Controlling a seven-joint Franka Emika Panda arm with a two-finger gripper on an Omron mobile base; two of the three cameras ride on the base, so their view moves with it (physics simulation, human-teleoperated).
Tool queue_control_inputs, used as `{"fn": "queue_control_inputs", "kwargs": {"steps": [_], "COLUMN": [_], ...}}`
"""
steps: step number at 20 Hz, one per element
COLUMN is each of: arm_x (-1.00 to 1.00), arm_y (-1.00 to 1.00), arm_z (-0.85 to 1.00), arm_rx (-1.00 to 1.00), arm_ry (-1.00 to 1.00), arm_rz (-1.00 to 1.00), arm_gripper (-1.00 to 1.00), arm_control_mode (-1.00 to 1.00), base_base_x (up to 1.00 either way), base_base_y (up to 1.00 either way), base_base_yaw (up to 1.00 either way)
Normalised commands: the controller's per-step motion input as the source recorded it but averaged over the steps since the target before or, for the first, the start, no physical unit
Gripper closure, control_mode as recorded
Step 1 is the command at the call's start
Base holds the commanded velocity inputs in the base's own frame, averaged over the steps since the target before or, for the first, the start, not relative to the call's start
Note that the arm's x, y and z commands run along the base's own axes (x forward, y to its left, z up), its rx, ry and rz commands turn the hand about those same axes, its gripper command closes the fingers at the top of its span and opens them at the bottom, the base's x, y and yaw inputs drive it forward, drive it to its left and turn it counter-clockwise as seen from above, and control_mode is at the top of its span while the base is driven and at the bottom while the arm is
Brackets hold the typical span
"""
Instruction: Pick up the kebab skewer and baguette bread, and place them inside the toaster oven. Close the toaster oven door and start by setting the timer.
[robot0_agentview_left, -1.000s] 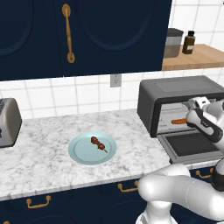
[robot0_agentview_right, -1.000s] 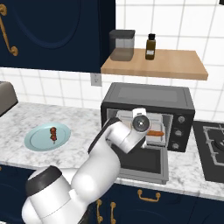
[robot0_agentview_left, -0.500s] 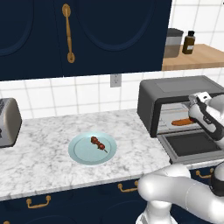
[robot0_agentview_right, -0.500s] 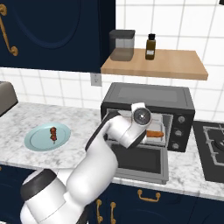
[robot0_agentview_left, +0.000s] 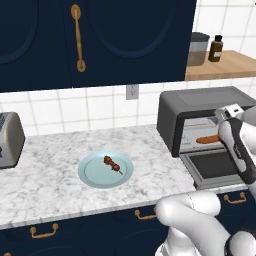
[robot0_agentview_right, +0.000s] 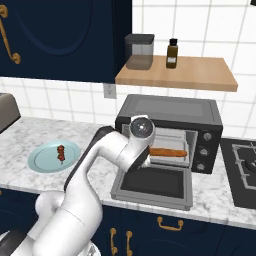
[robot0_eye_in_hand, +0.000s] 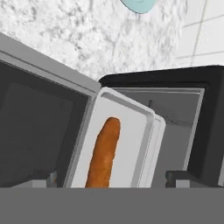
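Note:
The baguette bread (robot0_eye_in_hand: 104, 151) lies lengthwise on the pale tray inside the toaster oven (robot0_agentview_left: 200, 106), also seen as an orange-brown loaf (robot0_agentview_right: 168, 151). The toaster oven door (robot0_agentview_right: 155, 186) hangs open, flat in front of the cavity. My gripper (robot0_eye_in_hand: 111, 180) hovers at the oven mouth, just above the near end of the loaf. It is open, its fingertips (robot0_eye_in_hand: 178, 176) wide apart and holding nothing. The kebab skewer (robot0_agentview_left: 112, 163) rests on a light blue plate (robot0_agentview_left: 95, 175) on the counter, well left of the oven.
A silver toaster (robot0_agentview_left: 10, 141) stands at the counter's far left. Above the oven, a wooden shelf (robot0_agentview_right: 200, 75) carries a jar and a dark bottle. A stove (robot0_agentview_right: 244, 172) sits right of the oven. Dark blue cabinets hang overhead.
The hand has risen and drawn back a little from the oven cavity, and the jaws have spread slightly wider. The baguette stays on the tray.

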Motion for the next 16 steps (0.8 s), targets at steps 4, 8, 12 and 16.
{"fn": "queue_control_inputs", "kwargs": {"steps": [4,8,12,16], "arm_x": [-0.63,-0.31,-0.20,-0.10], "arm_y": [0.80,0.85,0.79,0.78], "arm_z": [0.32,0.28,0.23,0.08], "arm_rx": [0.03,0.06,0.16,0.23], "arm_ry": [0.14,0.20,0.24,0.19], "arm_rz": [-0.17,-0.26,-0.31,-0.35], "arm_gripper": [-1.00,-1.00,-1.00,-1.00], "arm_control_mode": [-1.00,-1.00,-1.00,-1.00], "base_base_x": [0.00,0.00,0.00,0.00], "base_base_y": [0.00,0.00,0.00,0.00], "base_base_yaw": [0.00,0.00,0.00,0.00]}}
